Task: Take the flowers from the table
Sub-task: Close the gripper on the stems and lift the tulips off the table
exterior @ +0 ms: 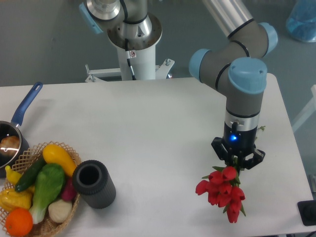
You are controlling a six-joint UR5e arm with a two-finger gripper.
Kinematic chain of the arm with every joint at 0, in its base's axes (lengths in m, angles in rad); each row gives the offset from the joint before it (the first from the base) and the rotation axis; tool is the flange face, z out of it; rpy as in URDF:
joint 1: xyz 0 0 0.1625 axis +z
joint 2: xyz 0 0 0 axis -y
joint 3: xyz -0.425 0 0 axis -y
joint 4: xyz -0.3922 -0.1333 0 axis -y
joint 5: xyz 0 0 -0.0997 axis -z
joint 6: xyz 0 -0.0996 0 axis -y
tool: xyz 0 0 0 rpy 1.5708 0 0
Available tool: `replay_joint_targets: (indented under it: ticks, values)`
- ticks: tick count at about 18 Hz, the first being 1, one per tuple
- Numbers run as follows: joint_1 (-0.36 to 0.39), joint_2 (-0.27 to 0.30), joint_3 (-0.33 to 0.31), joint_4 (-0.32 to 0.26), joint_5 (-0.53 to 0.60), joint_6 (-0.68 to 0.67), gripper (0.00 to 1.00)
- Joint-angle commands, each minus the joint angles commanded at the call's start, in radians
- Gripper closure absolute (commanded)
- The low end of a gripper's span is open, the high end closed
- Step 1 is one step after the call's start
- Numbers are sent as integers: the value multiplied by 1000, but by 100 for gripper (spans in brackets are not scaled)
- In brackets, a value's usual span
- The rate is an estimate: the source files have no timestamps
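One arm (245,74) reaches down over the right side of the table (163,123); its gripper (238,160) sits at about four o'clock from the table's middle, directly over the top of the flowers (223,192); a small blue light glows on the wrist just above the black fingers (220,149). Whether the fingers are clamped on the stems or only spread around them, I cannot tell; the red buds hide the tips. No brand name, label or writing can be read anywhere; a small red and white sticker (132,54) shows on the white column (138,61) of the arm's base at twelve o'clock, too small to make out.

Flowers: a bunch of red tulip buds, closed, lying near the table's right front edge at roughly five o'clock, buds toward the front, a bit of green showing beside the wrist behind.

Over at eight o'clock a wicker basket (69,210) holds a yellow squash, a green vegetable, a dark cucumber, an orange and a pale bulb; touching its right rim lies a dark grey cylinder (95,183), open end up; a pan (10,143) with a blue handle sits at nine o'clock, partly cut off by the edge.

Table surface is white, matte, with rounded corners; behind it the floor is grey; something of blue plastic (302,22) sits at two o'clock in the far corner.
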Motion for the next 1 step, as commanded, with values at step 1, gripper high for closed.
replay_joint_targets:
  ticks: [1]
  values:
    - [2, 12, 0, -8, 5, 0, 96]
